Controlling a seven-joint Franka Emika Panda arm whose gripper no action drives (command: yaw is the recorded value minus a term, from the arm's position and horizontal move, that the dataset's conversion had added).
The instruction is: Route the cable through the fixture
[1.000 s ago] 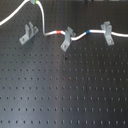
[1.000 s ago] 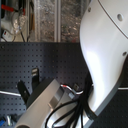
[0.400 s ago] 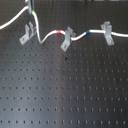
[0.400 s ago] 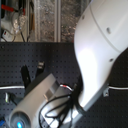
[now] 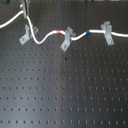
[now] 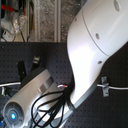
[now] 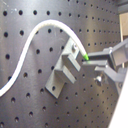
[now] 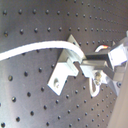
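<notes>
The white cable [image 5: 47, 36] runs across the far part of the board, with a red band [image 5: 59, 31] and a blue band [image 5: 87, 32]. My gripper [image 5: 25, 12] is at the far left in the first exterior view, just above the grey two-pronged fixture [image 5: 23, 37]. It is shut on the cable at its green band [image 7: 86, 58]. In the first wrist view the cable [image 7: 35, 35] arcs over the fixture's top [image 7: 65, 70] into the fingers [image 7: 107, 56]. The second wrist view shows the cable [image 8: 30, 50] meeting the fixture [image 8: 65, 70] beside the gripper [image 8: 89, 65]. Whether it sits between the prongs I cannot tell.
Two other grey clips carry the cable: a middle one [image 5: 65, 41] and a right one [image 5: 106, 34]; one clip [image 6: 104, 86] shows in the second exterior view. The black perforated board [image 5: 65, 90] stretches forward. The white arm [image 6: 95, 40] fills most of the second exterior view.
My gripper, still holding the cable, has moved left and down toward the left fixture, pulling the cable's peak with it. The arm has swung across the second exterior view.
</notes>
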